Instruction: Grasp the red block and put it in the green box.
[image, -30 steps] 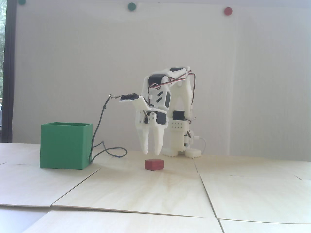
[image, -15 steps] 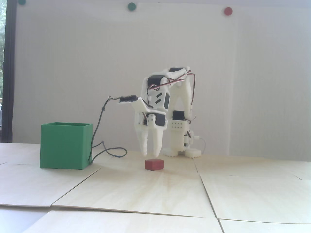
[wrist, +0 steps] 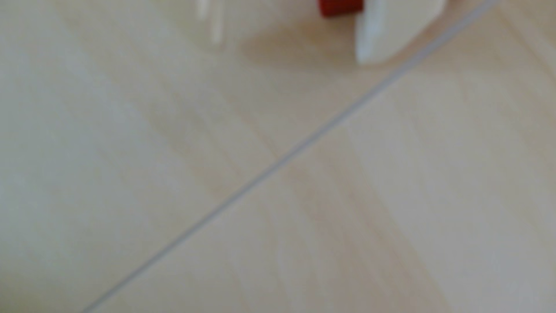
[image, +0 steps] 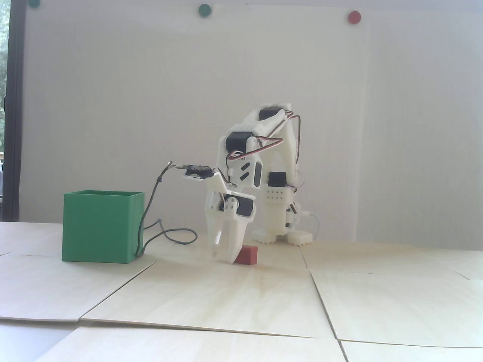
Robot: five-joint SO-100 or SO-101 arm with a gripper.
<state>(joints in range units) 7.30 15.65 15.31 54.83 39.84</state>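
Fixed view: your white arm (image: 260,158) was folded forward with the gripper (image: 223,257) down at the table (image: 241,298), fingertips at or just above the surface. Jaws were spread apart; the thinner finger (image: 215,235) sat on the view's left, the broader finger (image: 236,241) on the right. The red block (image: 249,255) lay flat on the table, its left part hidden behind the broad finger, so from this angle you couldn't tell whether that finger touched it. Nothing was clamped. The green box (image: 101,226) stood upright on the table, well apart to the block's left in this view, open top up. A dark cable (image: 151,211) ran from the wrist camera board (image: 196,171) down past the box's right side and looped on the table behind. Two green dots (image: 204,9) and one red dot (image: 354,17) were on the back wall. Wrist view: blurred. You had the block (wrist: 340,7) at the top edge, cut off by the frame, sitting behind the two fingers, not between them: right up against the broad one (wrist: 379,33) on the right, with a clear gap to the thin one (wrist: 215,21) on the left. Claw part open beside the block, not yet closed on it. A panel seam (wrist: 270,171) crossed the table diagonally.
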